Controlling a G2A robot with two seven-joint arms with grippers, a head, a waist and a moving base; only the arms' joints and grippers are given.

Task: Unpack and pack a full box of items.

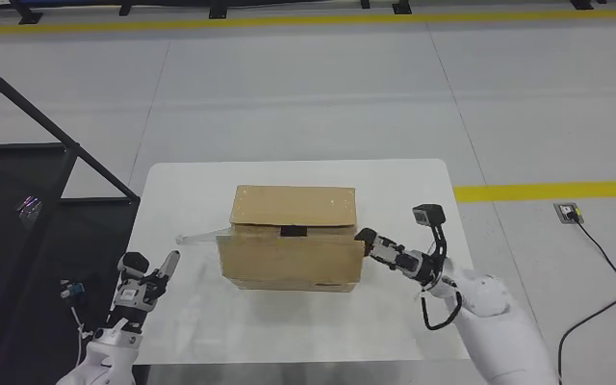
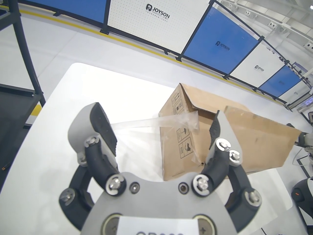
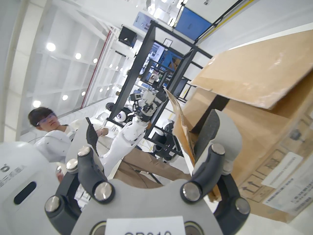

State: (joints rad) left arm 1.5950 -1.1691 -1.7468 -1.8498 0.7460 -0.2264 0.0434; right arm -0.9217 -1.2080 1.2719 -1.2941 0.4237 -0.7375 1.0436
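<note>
Jaws spread wide and empty on both: left gripper (image 1: pixel 154 266) over the worktop (image 1: pixel 192 192), right gripper (image 1: pixel 367 239) against the box (image 1: pixel 294 245).

Handling symbols (image 2: pixel 184 140) on cardboard box (image 2: pixel 254 143)

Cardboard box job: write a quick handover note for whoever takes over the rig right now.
Left gripper: open, empty, apart from the box, facing the end where the clear tape strip hangs loose.
Right gripper: open, at the box's other end, jaws apparently either side of the end flap, not closed on it.
Box: middle of the table, top flaps ajar.
Done: tape loose at one end, flaps partly up.
Left: open the flaps fully, unpack the items, repack.
</note>
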